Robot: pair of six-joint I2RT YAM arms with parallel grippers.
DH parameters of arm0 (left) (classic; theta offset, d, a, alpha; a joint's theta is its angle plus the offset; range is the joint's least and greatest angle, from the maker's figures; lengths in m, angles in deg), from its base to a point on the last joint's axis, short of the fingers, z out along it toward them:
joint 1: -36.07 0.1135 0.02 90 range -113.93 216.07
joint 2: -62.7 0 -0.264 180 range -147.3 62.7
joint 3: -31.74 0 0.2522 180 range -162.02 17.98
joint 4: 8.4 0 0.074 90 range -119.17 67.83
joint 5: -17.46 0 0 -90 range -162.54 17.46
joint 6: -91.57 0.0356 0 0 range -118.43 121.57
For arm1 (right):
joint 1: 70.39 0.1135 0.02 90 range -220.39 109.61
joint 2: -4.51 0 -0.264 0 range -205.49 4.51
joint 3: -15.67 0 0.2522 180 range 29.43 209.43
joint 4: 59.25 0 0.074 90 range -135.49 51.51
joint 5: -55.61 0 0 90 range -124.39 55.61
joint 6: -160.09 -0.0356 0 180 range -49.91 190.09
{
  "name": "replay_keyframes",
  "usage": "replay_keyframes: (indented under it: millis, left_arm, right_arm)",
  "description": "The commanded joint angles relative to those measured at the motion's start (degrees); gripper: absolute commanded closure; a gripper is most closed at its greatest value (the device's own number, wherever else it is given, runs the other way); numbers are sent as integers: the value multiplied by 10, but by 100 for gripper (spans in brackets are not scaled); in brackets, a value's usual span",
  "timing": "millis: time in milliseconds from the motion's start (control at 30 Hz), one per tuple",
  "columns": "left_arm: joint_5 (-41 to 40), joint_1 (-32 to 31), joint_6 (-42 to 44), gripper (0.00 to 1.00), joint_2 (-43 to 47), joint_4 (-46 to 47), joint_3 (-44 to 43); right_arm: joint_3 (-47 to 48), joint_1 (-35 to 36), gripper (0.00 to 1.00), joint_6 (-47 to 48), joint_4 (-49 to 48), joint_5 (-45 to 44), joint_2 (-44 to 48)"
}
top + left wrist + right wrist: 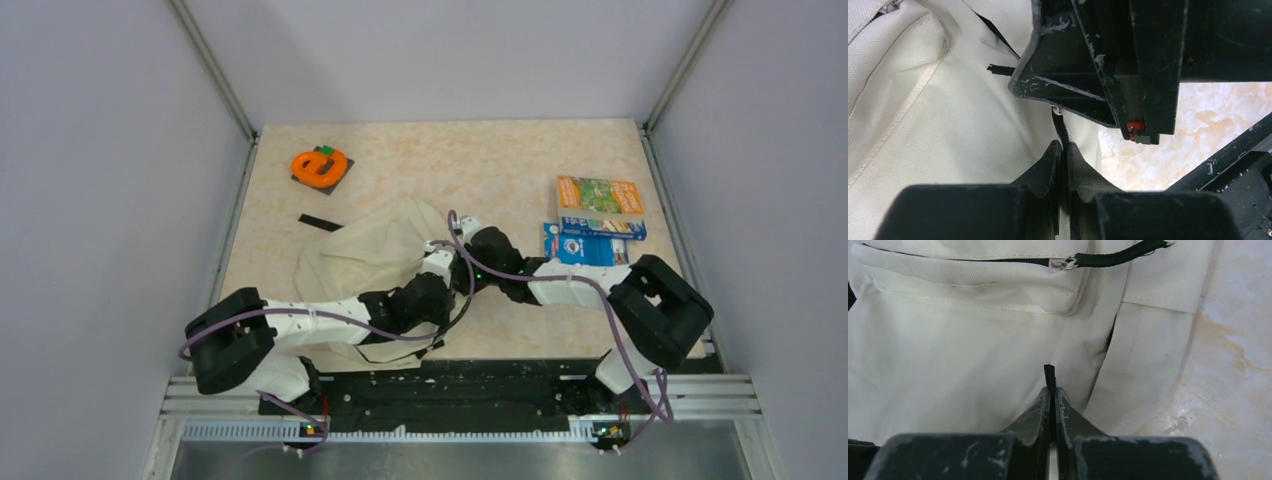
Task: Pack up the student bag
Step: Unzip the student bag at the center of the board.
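The student bag [345, 262], cream fabric with black trim, lies flat at the table's middle left. Both arms meet at its right edge. In the left wrist view my left gripper [1063, 148] is shut on a black zipper pull cord [1060, 125] of the bag, with the right gripper's black body [1128, 65] close above. In the right wrist view my right gripper [1052, 391] is shut on a short black cord [1049, 374] over the bag's front panel [948, 355]. A second pull cord [1118, 257] ends a shut pocket zipper [973, 261] further up.
An orange booklet [600, 195] and a blue booklet [590, 243] lie at the right. An orange ring-shaped item on a dark square [320, 166] sits at the back left, with a black strip [320, 222] near it. Grey walls enclose the table.
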Motion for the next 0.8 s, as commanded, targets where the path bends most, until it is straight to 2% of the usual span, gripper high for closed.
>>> replay_keyframes:
  millis: [0, 67, 167, 300, 533, 767]
  left_arm:
    - [4, -6, -3, 100, 40, -8, 2]
    - [11, -10, -1, 100, 56, -9, 8]
    - [25, -17, 6, 100, 84, -5, 18]
    - [26, -32, 17, 100, 113, -6, 29]
    - [-59, -55, -4, 100, 175, -48, 36]
    - [-6, -57, 19, 100, 226, -39, 44]
  right_arm:
    - [-6, 6, 100, -22, 3, -76, 55]
    - [-13, 6, 100, -36, 16, -145, 82]
    - [-12, 2, 100, -32, 19, -196, 103]
    - [8, -9, 100, -23, 18, -217, 87]
    - [43, -20, 100, -13, 23, -229, 50]
    - [66, -44, 100, 9, -27, -217, 10]
